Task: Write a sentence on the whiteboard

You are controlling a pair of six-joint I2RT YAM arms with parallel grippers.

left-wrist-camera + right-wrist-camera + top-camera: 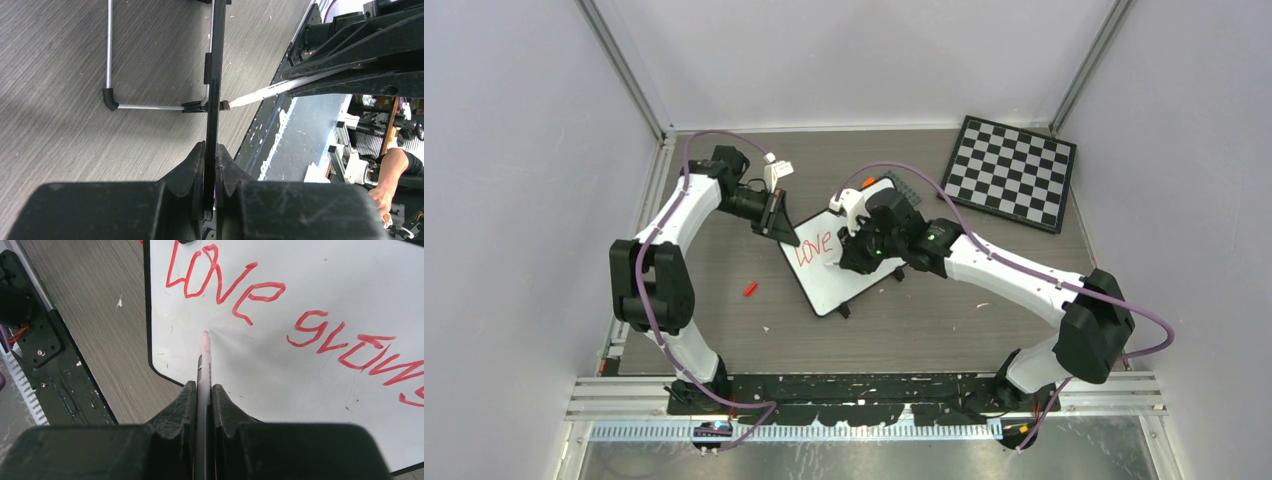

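The left gripper (210,150) clamps the whiteboard (848,278) by its left edge to steady it while the right gripper (204,390), clenching a marker (204,362), adds to the sentence (227,287).

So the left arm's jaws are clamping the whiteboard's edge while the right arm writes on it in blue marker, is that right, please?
Not quite: the writing is red, not blue, as the right wrist view shows. The rest stands: the left arm's jaws clamp the whiteboard by its edge, and the right arm's jaws hold the marker just off its surface.
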